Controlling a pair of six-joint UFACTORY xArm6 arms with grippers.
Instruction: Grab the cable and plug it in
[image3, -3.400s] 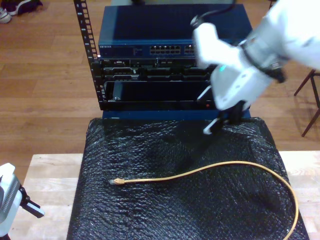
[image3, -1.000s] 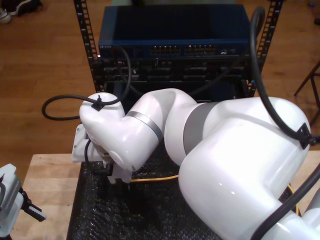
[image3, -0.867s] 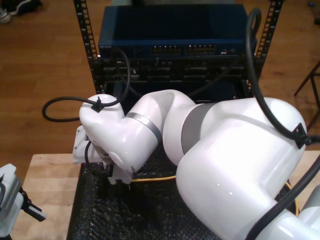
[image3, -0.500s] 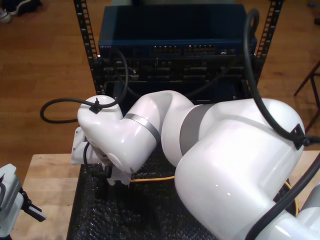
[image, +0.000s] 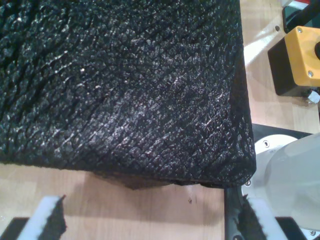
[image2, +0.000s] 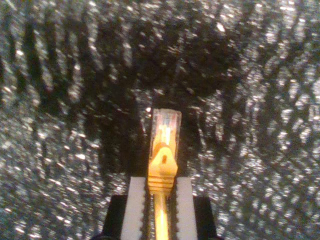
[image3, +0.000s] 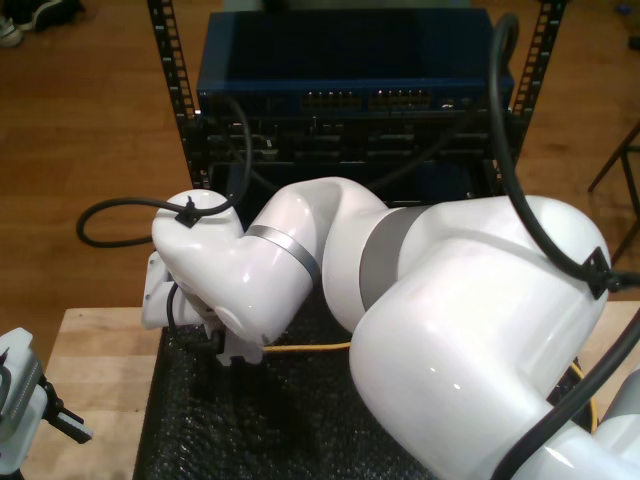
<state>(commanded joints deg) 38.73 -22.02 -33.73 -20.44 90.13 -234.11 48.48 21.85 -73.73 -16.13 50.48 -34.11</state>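
Second wrist view: my second claw clamped on cable behind plug; first claw apart; plugging in outstanding

My second gripper, once raised near the blue rack, has come down onto the black mat. Its pads now pinch the cable behind the plug
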